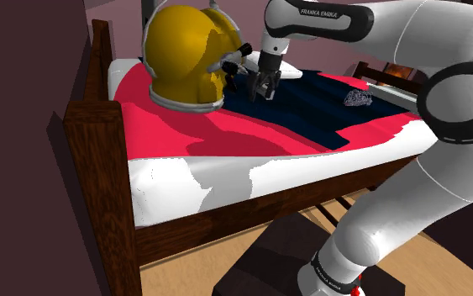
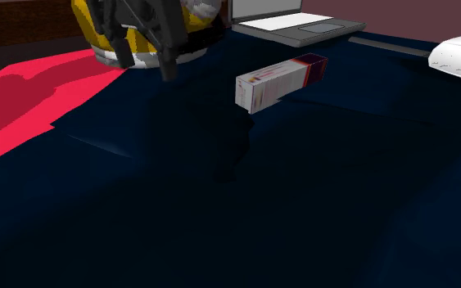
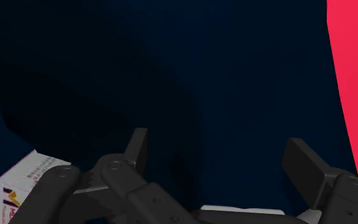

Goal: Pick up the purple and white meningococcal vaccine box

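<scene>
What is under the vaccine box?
The box lies on the dark blue blanket. Its own body covers the patch beneath, so anything else under it cannot be seen.

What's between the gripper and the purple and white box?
Bare dark blue bedcover, from black gripper to purple and white box, in the second exterior view.

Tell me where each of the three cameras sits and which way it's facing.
Shoulder view: beside the stand, looking down across the bed at the yellow helmet; the white arm and gripper show.
Second exterior view: low over the navy cover, facing the helmet and laptop; the gripper hangs near the helmet, the vaccine box lies apart.
Wrist view: on the hand, looking down at the cover; two open fingers show.
Second exterior and wrist views share the vaccine box.
</scene>
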Robot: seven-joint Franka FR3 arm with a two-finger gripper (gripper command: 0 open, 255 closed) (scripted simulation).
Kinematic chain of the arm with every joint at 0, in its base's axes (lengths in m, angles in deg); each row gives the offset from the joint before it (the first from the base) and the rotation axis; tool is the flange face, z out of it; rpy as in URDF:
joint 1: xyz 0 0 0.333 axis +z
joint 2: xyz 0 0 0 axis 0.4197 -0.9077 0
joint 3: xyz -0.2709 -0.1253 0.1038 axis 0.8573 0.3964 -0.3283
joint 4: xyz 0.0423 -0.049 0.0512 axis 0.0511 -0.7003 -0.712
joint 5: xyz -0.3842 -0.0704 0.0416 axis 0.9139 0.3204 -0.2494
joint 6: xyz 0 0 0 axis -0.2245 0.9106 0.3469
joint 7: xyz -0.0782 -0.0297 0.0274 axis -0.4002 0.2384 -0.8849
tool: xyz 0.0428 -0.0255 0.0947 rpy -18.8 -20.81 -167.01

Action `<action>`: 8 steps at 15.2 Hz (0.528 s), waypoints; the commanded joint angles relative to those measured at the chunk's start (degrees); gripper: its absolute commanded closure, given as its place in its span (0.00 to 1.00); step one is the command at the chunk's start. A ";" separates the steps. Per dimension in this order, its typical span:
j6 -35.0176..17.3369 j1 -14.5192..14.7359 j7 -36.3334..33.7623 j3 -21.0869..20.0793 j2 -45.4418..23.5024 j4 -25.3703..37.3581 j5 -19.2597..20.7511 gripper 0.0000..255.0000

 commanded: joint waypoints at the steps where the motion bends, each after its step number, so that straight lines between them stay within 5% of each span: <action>1: 0.98 -0.94 0.23 1.33 -4.22 5.27 -0.58 0.00; 8: 5.67 -4.89 0.75 5.57 -19.09 23.90 -4.04 0.00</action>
